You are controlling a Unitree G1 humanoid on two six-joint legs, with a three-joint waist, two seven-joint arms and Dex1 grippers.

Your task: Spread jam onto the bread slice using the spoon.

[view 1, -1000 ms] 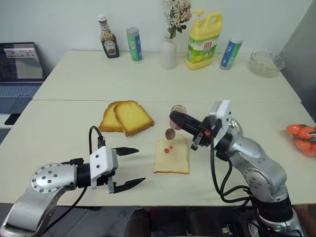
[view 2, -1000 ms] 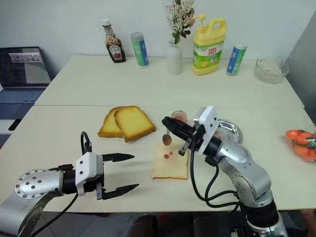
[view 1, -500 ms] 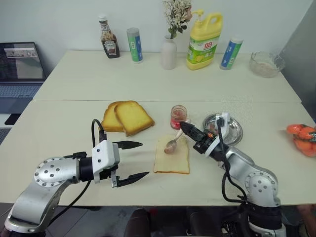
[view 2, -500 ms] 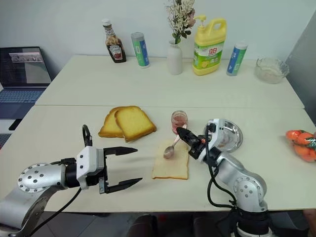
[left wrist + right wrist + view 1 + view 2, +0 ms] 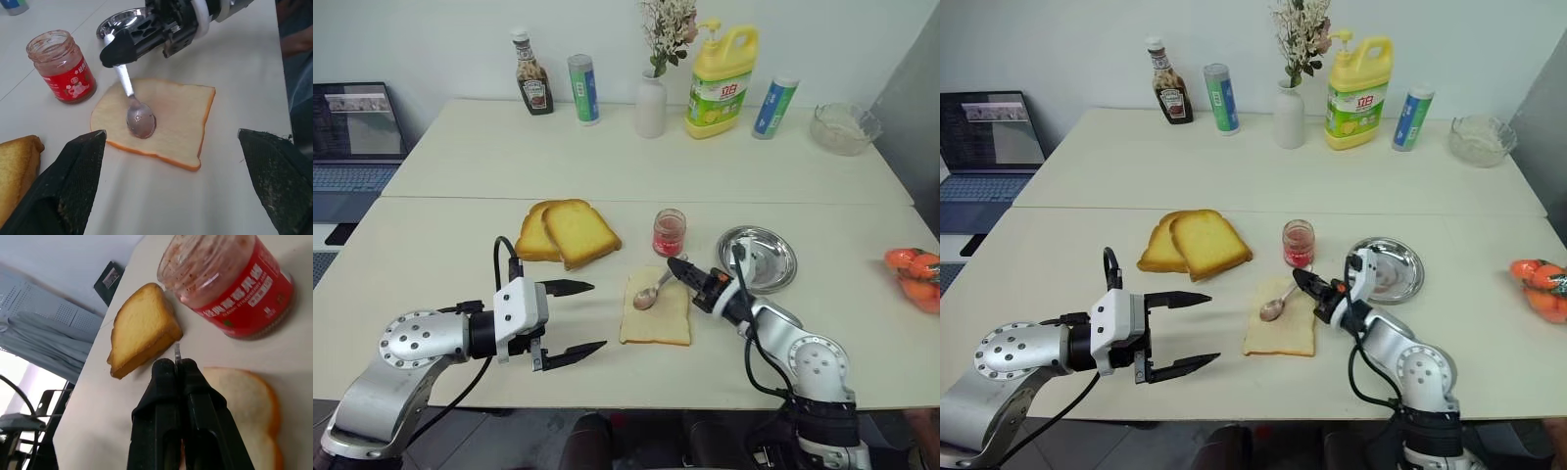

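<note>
Here the right gripper (image 5: 679, 268), jaws clamped on the spoon (image 5: 650, 293), reaches low over the bread slice (image 5: 656, 311); left jaws gape.

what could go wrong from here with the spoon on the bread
1. The pale bread slice lies loose on the table while the open left gripper hovers off to its side, so a stroke may drag it.
2. The right gripper pinches the small silver spoon only at its handle end; pressing may twist it.
3. The small open glass jam jar stands close by and may get knocked.
</note>
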